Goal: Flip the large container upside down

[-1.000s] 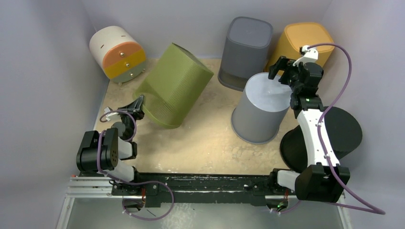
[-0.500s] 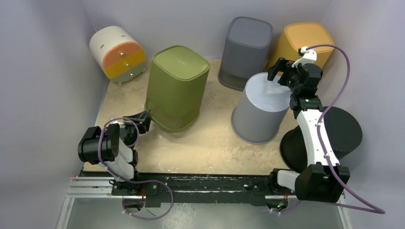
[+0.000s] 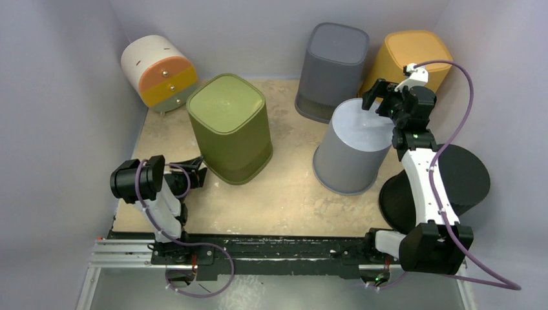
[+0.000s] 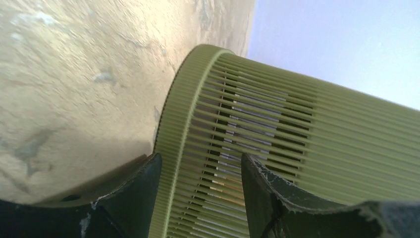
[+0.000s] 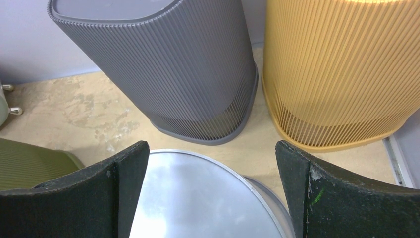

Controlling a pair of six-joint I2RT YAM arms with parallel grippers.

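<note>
Green container (image 3: 229,129) inverted: base up, axis vertical.

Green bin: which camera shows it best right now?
Top external: the whole green bin stands there, closed base up. Left wrist shows only its slatted rim between the fingers; right wrist catches just a corner.

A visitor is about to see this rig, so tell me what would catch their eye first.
The olive-green ribbed container stands out, upside down at the table's left-centre, its lower rim between the open left jaws. On the right, the right jaws hang wide open over a pale grey round bin, with a dark grey bin and an orange bin upturned behind it.
</note>
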